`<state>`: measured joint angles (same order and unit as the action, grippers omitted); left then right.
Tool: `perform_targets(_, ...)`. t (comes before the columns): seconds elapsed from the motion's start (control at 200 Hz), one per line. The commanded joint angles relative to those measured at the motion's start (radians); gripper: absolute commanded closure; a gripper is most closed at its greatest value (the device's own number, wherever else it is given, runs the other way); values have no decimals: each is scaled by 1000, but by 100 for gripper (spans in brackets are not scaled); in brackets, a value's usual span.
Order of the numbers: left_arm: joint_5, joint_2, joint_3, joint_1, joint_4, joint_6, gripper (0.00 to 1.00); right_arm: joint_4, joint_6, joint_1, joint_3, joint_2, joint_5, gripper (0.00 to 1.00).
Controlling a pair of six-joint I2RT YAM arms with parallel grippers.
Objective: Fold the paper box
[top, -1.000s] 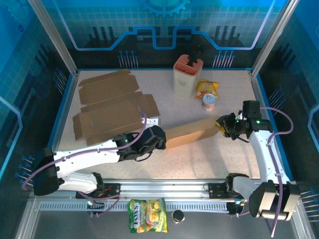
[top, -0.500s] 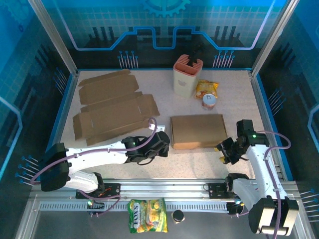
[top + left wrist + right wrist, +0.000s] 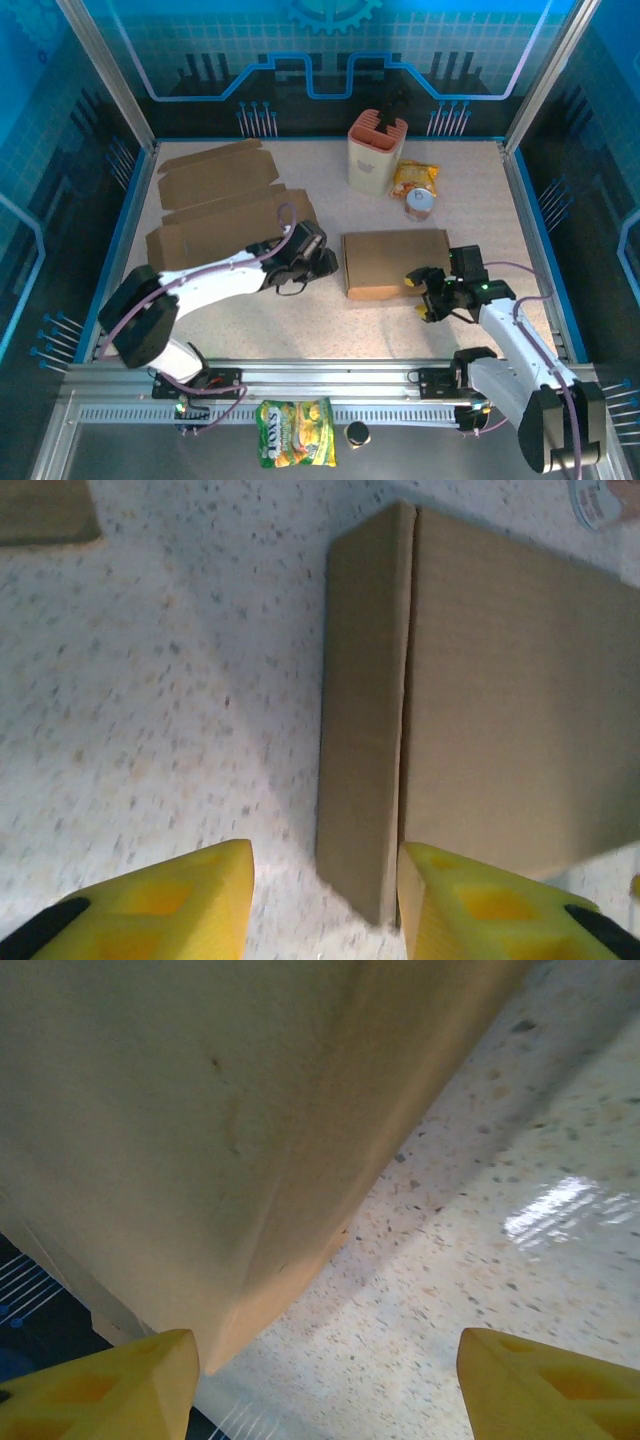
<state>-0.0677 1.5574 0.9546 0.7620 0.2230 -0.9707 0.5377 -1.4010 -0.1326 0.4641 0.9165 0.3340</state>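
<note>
Currently: closed box (image 3: 395, 262) lies flat on the bench (image 3: 480, 190).
I see left fingers (image 3: 150, 900) parted at its left edge, right fingers (image 3: 110, 1380) wide apart at its near-right corner; neither grips.

The top external camera looks steeply down from above and behind the arm bases and takes in the speckled beige table (image 3: 350, 330). The left wrist camera looks down at close range, past its yellow fingertips (image 3: 170, 905) at the lower frame edge. The right wrist camera sits closest, at a low angle. All three views share the flat brown cardboard box (image 3: 395, 262).
</note>
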Motion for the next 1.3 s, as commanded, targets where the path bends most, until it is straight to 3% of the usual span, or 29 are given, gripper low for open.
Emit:
perform_targets(0.0,123,88,86,-33,-72,-6,55,-230,-151,-41,-8,56,-32,30)
perform_targets(0.15,192,209,164,-34,-113,-23,53,-268,-137,-42,10,128,-50,31)
perform_targets(0.365,229,309,216,-26,-142,-43,58,-238,-109,5,34,212,-22,42)
perform_targets(0.595,259,425,335,1,-163,-46,68,-134,60,184,101,284,37,53)
perform_targets(0.815,274,560,519,35,-139,-35,69,-48,201,348,174,363,73,56)
perform_targets(1.046,290,645,672,36,-76,-16,66,20,287,416,274,436,68,52)
perform_targets(1.296,202,467,548,29,-52,-7,53,149,320,366,381,366,-44,36)
